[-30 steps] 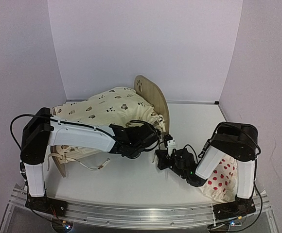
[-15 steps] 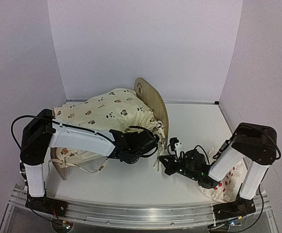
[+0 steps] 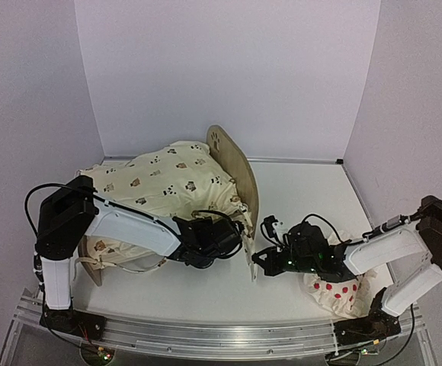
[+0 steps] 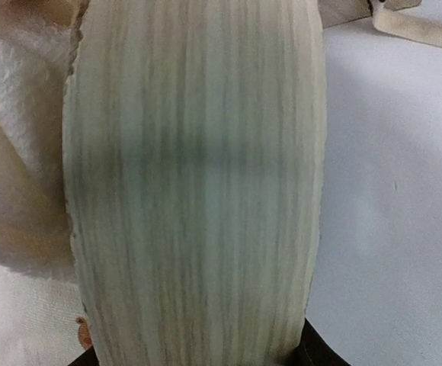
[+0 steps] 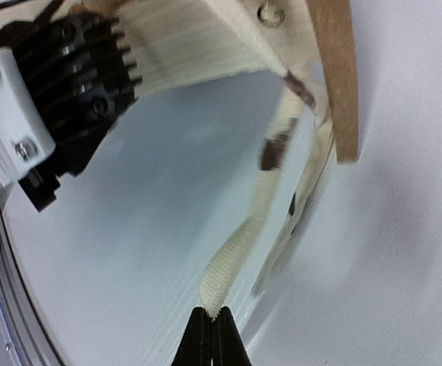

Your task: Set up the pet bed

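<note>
The pet bed (image 3: 235, 164) stands at the middle left, its rounded plywood end board with a paw cutout upright. The cream animal-print cushion (image 3: 164, 179) is heaped on it and hides the striped base. My left gripper (image 3: 219, 238) is under the cushion's near edge, shut on a plywood board of the bed, which fills the left wrist view (image 4: 194, 183). My right gripper (image 3: 257, 258) is low by the end board's near corner. It is shut on the tip of a cream cushion tie (image 5: 240, 252), with the fingertips (image 5: 198, 335) pinched together.
The red-dotted white pillow (image 3: 335, 293) lies at the near right, under my right forearm. The white table (image 3: 305, 191) has walls on the left, back and right. In the right wrist view my left arm's black finned wrist body (image 5: 68, 69) sits just beyond the tie.
My right arm's elbow has swung out to the right, uncovering more of the pillow, and the gripper now sits by the end board's corner. The bed and cushion shifted slightly left with my left gripper.
</note>
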Robot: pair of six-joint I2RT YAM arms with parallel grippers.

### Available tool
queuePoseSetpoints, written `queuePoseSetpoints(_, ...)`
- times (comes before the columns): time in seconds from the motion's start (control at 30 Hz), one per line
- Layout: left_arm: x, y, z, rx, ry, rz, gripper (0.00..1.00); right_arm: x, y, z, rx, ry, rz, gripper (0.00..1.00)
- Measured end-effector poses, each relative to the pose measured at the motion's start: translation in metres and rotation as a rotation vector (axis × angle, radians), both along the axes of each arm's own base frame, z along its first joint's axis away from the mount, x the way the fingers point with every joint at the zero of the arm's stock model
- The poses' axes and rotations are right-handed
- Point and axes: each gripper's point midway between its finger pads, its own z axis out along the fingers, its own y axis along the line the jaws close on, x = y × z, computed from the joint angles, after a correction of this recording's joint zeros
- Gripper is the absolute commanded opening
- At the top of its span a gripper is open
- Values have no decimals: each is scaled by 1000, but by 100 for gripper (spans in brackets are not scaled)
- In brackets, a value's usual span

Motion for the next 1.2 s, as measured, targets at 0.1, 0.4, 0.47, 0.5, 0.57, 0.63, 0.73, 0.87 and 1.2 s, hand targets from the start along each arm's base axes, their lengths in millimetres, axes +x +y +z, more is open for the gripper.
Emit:
queuePoseSetpoints(0.1,2,3,-1,6,-12,4,42,-13,6,-7,-20,89,54,0)
queuePoseSetpoints(0.4,1,9,-4,-24,-4,50,63,-31,12,-23,-82,253,117,0)
queuePoseSetpoints(0.47,0,10,-4,-63,4,72,71,-32,8,-29,-117,267,108,0)
queuePoseSetpoints(0.5,-1,10,-5,-86,13,82,74,-31,7,-31,-131,273,106,0)
queuePoseSetpoints(0.57,-3,9,-6,-115,32,89,79,-30,7,-33,-158,278,108,0)
queuePoseSetpoints(0.63,-6,8,-4,-146,46,97,82,-28,9,-31,-174,277,114,0)
queuePoseSetpoints(0.73,-12,7,-1,-175,69,98,87,-24,11,-25,-195,261,123,0)
queuePoseSetpoints(0.87,-25,2,3,-192,105,102,94,-21,5,-19,-245,239,124,0)
queuePoseSetpoints(1.2,-70,-33,24,-312,183,92,87,-13,-21,6,-373,154,83,0)
